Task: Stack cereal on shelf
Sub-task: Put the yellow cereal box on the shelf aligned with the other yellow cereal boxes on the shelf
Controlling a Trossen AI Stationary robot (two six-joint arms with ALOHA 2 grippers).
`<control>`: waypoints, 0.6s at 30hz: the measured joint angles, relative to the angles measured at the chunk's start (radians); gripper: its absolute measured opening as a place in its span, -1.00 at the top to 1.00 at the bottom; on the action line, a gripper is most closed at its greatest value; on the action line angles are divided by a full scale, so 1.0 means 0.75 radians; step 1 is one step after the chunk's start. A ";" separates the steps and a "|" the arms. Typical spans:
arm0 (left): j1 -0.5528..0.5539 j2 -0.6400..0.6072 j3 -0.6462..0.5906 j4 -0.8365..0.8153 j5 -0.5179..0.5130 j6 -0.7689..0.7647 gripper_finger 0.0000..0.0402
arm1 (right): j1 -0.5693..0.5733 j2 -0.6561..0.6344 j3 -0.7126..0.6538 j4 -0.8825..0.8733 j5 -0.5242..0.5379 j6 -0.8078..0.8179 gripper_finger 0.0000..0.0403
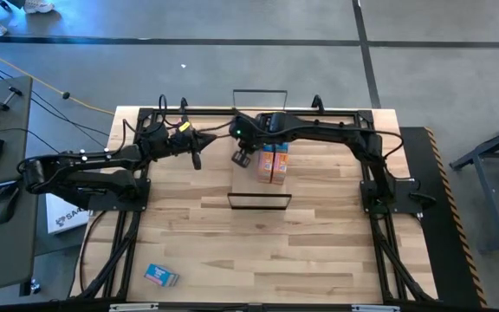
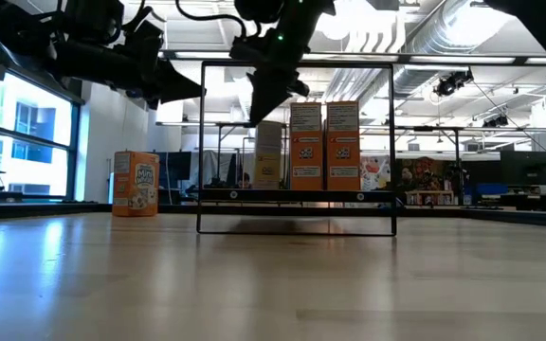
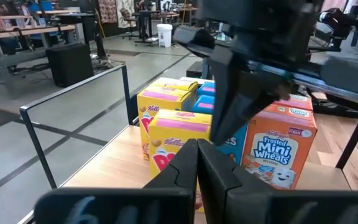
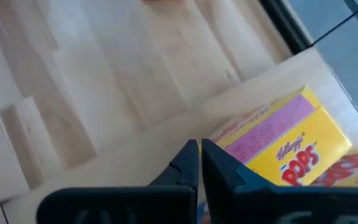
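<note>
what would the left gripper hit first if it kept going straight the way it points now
Probably the right gripper, which hangs directly ahead of the shut left gripper. Just behind and below it stand the yellow cereal boxes on the shelf. Depth is unclear, so it could pass under and meet the boxes first.

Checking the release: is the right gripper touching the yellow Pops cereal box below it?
Cannot tell. In the right wrist view the shut right gripper overlaps the edge of the yellow Pops cereal box; no view shows a clear gap or contact.
</note>
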 joint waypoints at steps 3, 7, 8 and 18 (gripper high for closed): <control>0.000 0.011 0.000 0.006 0.001 0.000 1.00 | -0.030 0.000 0.000 0.012 0.000 0.037 1.00; 0.000 0.051 0.000 0.027 0.001 0.000 1.00 | -0.054 -0.003 0.004 0.030 -0.014 -0.013 1.00; 0.000 0.065 0.000 0.039 0.001 -0.001 1.00 | -0.050 -0.006 0.015 0.020 -0.019 -0.049 1.00; 0.000 0.139 0.030 0.054 0.016 -0.002 1.00 | -0.004 0.003 0.105 -0.097 -0.044 -0.215 1.00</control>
